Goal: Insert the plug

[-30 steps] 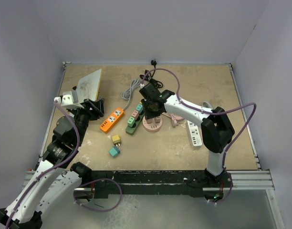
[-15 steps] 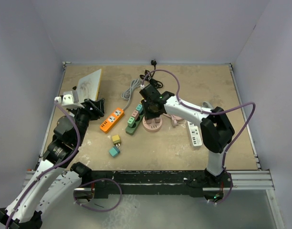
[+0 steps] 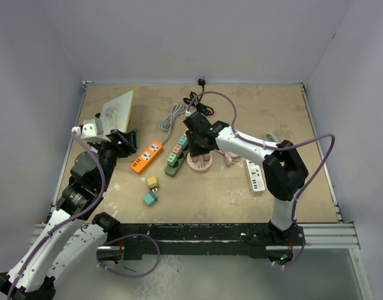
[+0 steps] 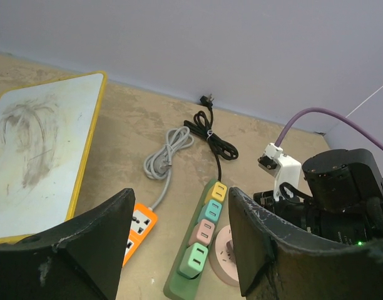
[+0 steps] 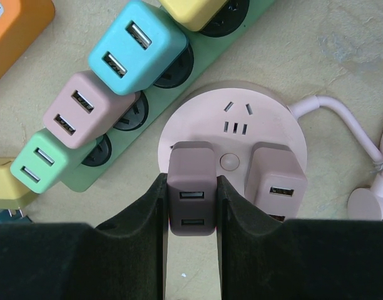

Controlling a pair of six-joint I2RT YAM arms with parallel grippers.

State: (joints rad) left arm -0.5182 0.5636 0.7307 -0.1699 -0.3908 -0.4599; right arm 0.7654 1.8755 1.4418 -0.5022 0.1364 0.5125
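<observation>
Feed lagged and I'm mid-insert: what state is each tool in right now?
Left tool: open, holding nothing.
Right tool: closed on the mauve plug, at the pink round socket.

No text, brand, number or sign can be read in any view. The white board [image 4: 41,137], at the left of the left wrist view, bears only grey smears, not legible writing. Marks on the orange power strip [image 3: 147,156] are too small to make out. The plug [image 5: 191,187] and the round pink socket [image 5: 241,112] show only ports and slots.
</observation>
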